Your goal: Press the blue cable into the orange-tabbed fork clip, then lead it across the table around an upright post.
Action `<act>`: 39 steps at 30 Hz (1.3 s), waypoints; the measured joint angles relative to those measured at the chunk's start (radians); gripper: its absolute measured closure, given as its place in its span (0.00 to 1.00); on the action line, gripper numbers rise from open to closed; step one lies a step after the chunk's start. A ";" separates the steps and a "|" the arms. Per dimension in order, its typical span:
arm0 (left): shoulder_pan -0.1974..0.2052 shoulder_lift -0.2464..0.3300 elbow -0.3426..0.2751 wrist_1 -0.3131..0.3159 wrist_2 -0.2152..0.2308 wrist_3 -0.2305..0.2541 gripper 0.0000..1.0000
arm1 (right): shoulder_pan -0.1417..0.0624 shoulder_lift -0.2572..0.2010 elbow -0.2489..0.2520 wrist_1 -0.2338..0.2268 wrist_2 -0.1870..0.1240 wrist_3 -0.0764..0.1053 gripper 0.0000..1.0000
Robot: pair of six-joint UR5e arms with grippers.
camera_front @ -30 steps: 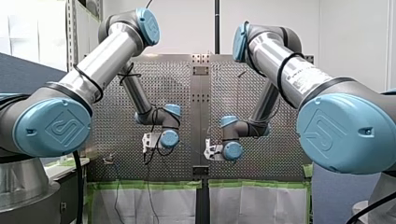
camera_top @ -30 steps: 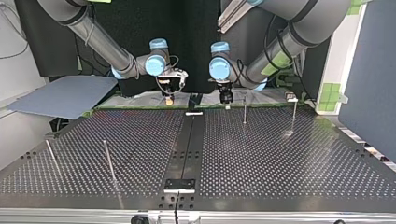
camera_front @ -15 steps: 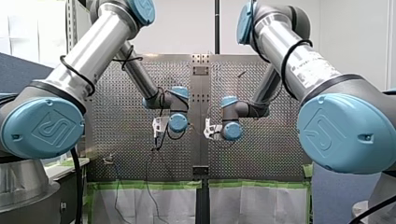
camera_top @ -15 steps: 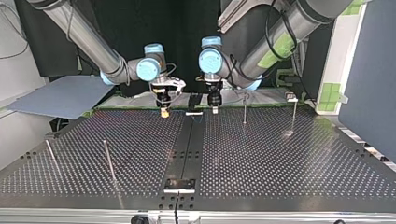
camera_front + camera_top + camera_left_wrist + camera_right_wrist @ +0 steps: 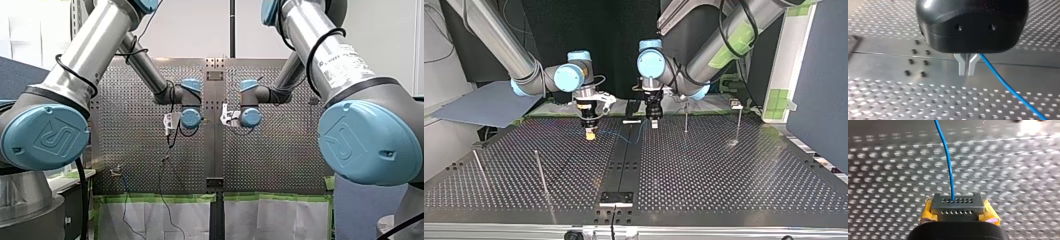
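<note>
Grip is the first thing to see: the left pincer (image 5: 967, 72) has its two metal fingers pressed together, and the blue cable (image 5: 1008, 88) comes out just beside them. I judge that it holds the cable, although the pinch itself is hidden under the black body. The right pincer (image 5: 958, 202) is closed as well, with yellow pads at both sides, and the cable goes straight in between them.

In the top view the cable hangs in a loose curve between the two pincers, low over the middle seam of the worktop (image 5: 724, 175).

One second ago both pincers stood at the far edge, close to the arm bases. Now they are out over the perforated plate. The right one has gone further toward the top view's left and has risen, and the left one stays near the seam, not far from a thin upright post (image 5: 686, 119).

It seems the cable is now only carried in. I cannot find the fork clip with certainty, so the pressing is, in my judgement, not yet begun.
</note>
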 joint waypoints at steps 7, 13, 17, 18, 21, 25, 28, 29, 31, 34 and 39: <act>0.001 0.017 0.030 -0.039 0.000 -0.004 1.00 | 0.002 -0.067 -0.009 0.025 -0.001 -0.004 1.00; -0.001 0.022 0.077 -0.091 0.000 -0.016 1.00 | 0.003 -0.130 -0.020 0.053 -0.002 -0.009 1.00; 0.001 0.023 0.109 -0.118 0.001 -0.032 1.00 | 0.005 -0.170 -0.025 0.065 -0.002 -0.010 1.00; 0.002 0.025 0.118 -0.128 0.001 -0.037 1.00 | 0.005 -0.177 -0.027 0.069 -0.002 -0.010 1.00; 0.004 0.037 0.131 -0.147 0.003 -0.048 1.00 | 0.005 -0.185 -0.031 0.075 -0.003 -0.011 1.00; 0.006 0.068 0.136 -0.155 0.007 -0.060 1.00 | 0.004 -0.189 -0.032 0.078 -0.003 -0.010 1.00; 0.009 0.095 0.138 -0.157 0.018 -0.070 1.00 | 0.005 -0.190 -0.037 0.080 -0.003 -0.010 1.00; 0.009 0.102 0.138 -0.157 0.023 -0.072 1.00 | 0.005 -0.190 -0.040 0.083 -0.003 -0.010 1.00; 0.011 0.117 0.141 -0.160 0.032 -0.073 1.00 | 0.006 -0.190 -0.048 0.091 -0.003 -0.011 1.00; 0.011 0.127 0.151 -0.172 0.036 -0.070 1.00 | 0.007 -0.192 -0.060 0.102 -0.003 -0.013 1.00; 0.009 0.131 0.186 -0.209 0.038 -0.065 1.00 | 0.010 -0.199 -0.082 0.122 -0.003 -0.015 1.00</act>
